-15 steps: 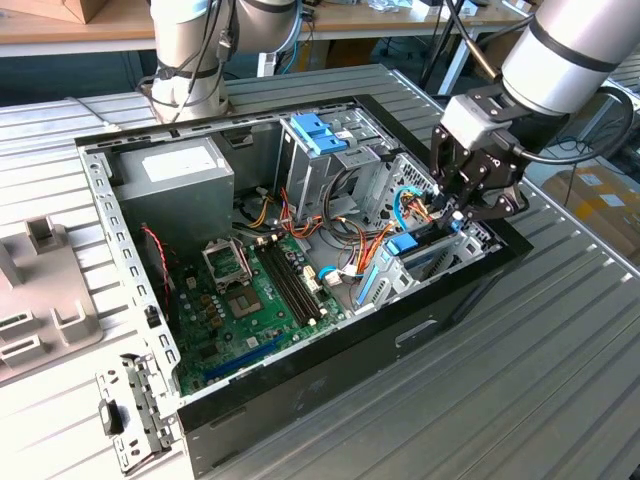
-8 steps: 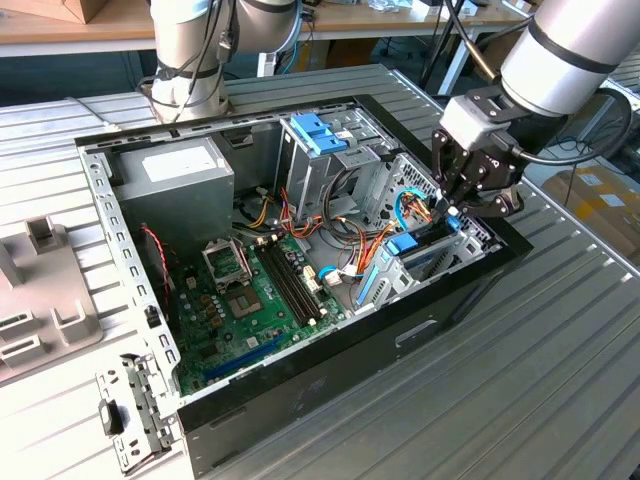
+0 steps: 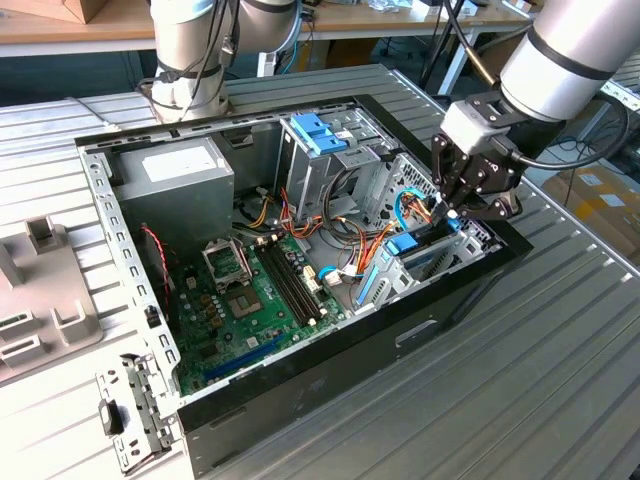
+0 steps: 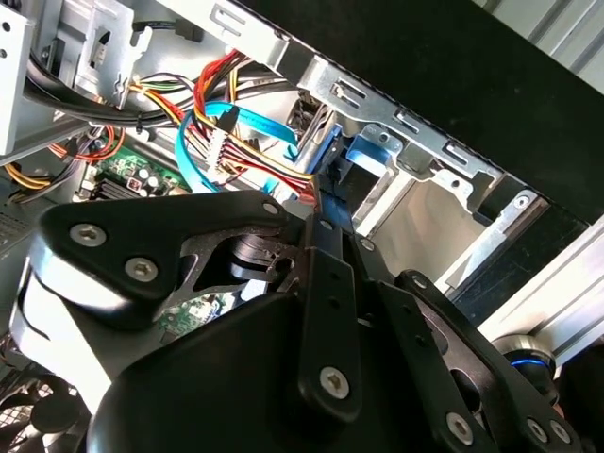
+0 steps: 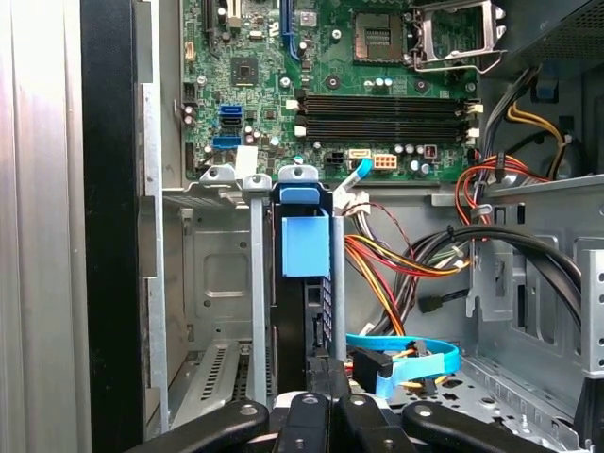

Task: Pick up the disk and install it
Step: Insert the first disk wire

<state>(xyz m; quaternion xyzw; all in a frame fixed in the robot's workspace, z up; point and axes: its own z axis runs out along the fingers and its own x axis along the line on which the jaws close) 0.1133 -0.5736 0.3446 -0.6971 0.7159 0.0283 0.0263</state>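
The open computer case (image 3: pixel 300 400) lies on the ribbed counter (image 3: pixel 560 380). The tool (image 3: pixel 455 212) reaches down inside the case's front corner, hemmed in by metal bay walls and cables (image 5: pixel 396 264). The disk (image 5: pixel 304 283) stands on edge in its slot directly below the tool, whose fingers (image 5: pixel 326 377) are closed beside its end.

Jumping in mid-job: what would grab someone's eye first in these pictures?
The open computer case with its green motherboard dominates the exterior view. At the case's corner toward that view's right, the black end effector reaches among red, orange and blue cables. In the first wrist view, a blue-tabbed disk stands in its bay.
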